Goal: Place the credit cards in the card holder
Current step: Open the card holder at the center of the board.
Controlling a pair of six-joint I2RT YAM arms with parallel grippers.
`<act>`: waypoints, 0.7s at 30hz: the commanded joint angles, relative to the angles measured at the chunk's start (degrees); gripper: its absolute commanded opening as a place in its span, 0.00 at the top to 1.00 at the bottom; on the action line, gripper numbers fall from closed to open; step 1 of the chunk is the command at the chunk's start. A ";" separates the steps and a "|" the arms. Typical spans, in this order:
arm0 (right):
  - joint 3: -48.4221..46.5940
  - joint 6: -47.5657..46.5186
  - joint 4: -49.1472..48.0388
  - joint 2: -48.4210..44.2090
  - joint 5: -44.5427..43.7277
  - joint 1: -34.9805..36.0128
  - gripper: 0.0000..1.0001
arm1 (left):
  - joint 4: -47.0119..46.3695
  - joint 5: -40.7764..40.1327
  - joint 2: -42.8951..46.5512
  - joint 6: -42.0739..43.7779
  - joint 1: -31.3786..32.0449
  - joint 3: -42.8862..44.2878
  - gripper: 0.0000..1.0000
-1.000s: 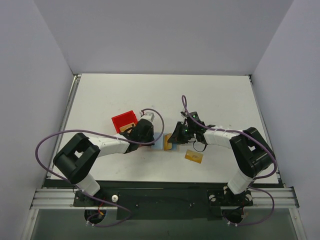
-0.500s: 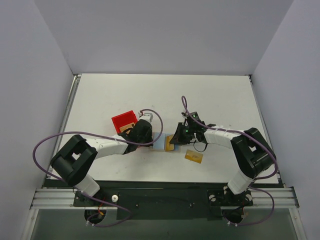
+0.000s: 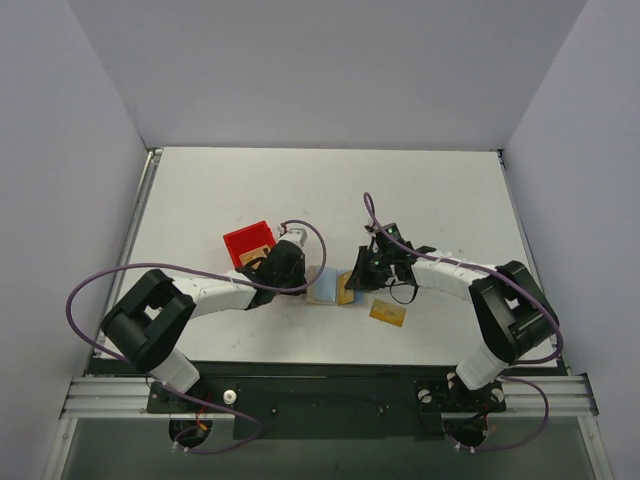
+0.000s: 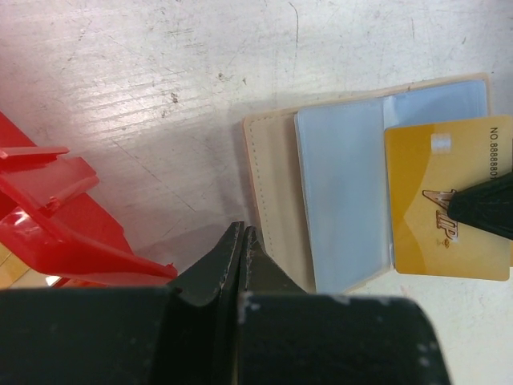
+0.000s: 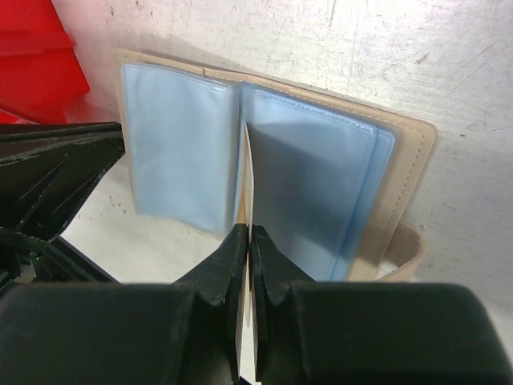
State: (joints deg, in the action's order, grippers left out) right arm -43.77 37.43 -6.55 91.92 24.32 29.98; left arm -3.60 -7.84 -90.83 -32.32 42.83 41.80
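Beside the red bin (image 3: 248,243), the left tool (image 4: 241,239) is clenched on nothing, its tips at the left edge of the open card holder (image 4: 341,200) on the worktop (image 3: 450,200). Whether it pins the holder, I cannot tell. The right tool (image 5: 247,241) grasps a credit card (image 4: 429,200) over the blue sleeves. If the card's edge misses a sleeve mouth, the push may skid the holder toward the bin. A second credit card (image 3: 388,314) waits further right.

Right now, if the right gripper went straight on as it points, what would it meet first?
The card the right gripper pinches leads; its edge would meet the open wallet, on the blue lining near the centre fold. It looks close, though depth is unclear.
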 commanded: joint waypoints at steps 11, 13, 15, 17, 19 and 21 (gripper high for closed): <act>1.49 1.07 -2.59 -2.97 3.11 -1.68 1.00 | 0.78 -2.09 4.25 -0.56 0.59 0.91 1.00; 1.49 1.07 -2.59 -2.89 3.19 -1.68 1.00 | 1.92 -2.89 6.71 -0.38 0.68 1.44 1.00; 1.49 0.98 -2.59 -2.80 3.19 -1.68 1.00 | 2.45 -3.24 9.26 -0.12 0.68 1.96 1.00; 1.58 1.07 -2.68 -2.62 3.11 -1.68 1.00 | 2.28 -2.80 11.19 0.15 0.68 2.58 1.00; 1.67 1.07 -2.77 -2.45 3.11 -1.68 1.00 | 0.96 -0.61 12.07 1.28 0.59 3.11 1.00; 1.76 1.07 -2.95 -2.27 3.02 -1.59 1.00 | -1.32 2.55 11.64 1.99 0.76 3.46 1.00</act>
State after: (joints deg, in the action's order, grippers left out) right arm -42.39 38.57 -8.78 90.94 26.85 28.80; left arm -1.26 -8.97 -80.25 -32.12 43.35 42.54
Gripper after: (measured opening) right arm 0.002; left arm 0.033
